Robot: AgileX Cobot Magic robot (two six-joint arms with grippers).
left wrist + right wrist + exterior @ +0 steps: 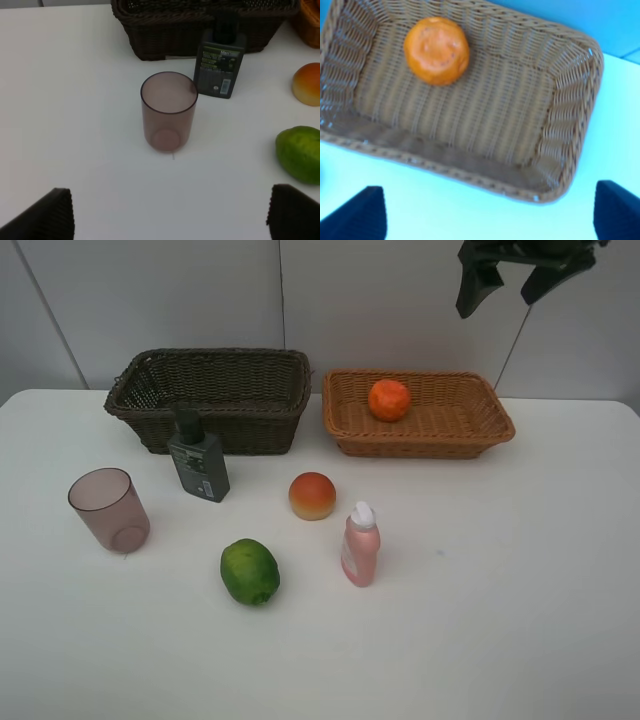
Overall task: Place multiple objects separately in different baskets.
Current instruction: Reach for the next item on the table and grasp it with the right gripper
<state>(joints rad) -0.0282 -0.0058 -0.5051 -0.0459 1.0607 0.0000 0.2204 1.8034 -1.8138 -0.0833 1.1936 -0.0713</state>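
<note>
Lime lies near pink bottle; orange in tan basket.

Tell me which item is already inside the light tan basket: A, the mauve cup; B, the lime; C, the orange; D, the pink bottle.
C: the orange sits alone inside the light tan basket.
</note>
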